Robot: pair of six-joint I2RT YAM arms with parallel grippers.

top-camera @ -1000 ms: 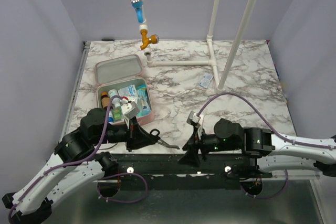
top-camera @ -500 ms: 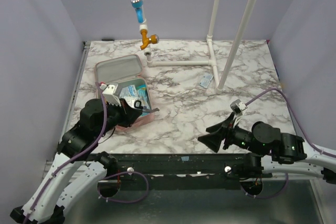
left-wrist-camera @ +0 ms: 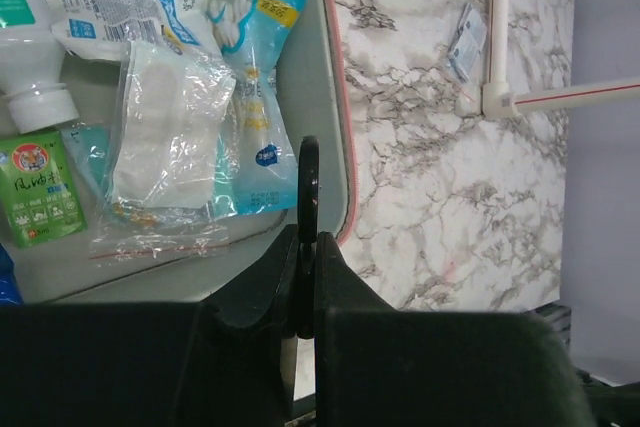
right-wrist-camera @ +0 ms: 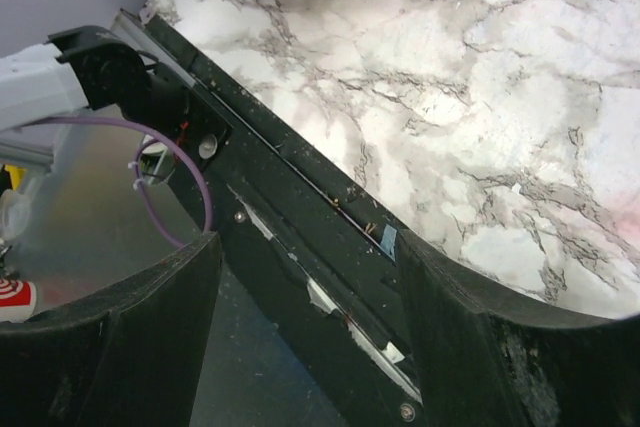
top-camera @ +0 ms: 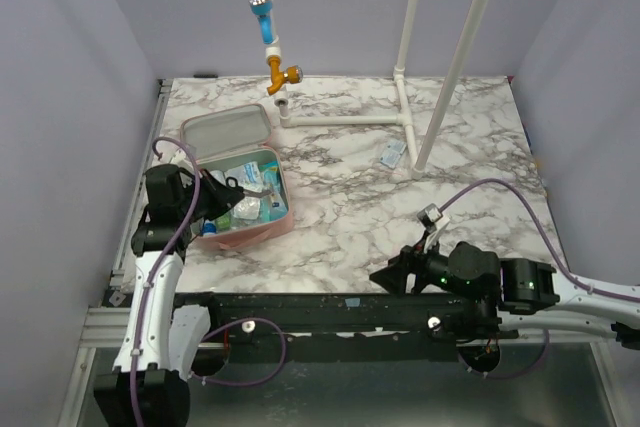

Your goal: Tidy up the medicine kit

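Two: left gripper [left-wrist-camera: 308, 239] pinching black loop [left-wrist-camera: 308, 169] beside medicine kit [left-wrist-camera: 333, 97] rim | right gripper [right-wrist-camera: 305, 347] spread above table [right-wrist-camera: 480, 97] edge

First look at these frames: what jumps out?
The open pink medicine kit, stuffed with packets, sits on the left of the table. The left gripper hangs over it, shut on a thin black object, maybe scissors. The right gripper gapes open, empty, high above the front edge.
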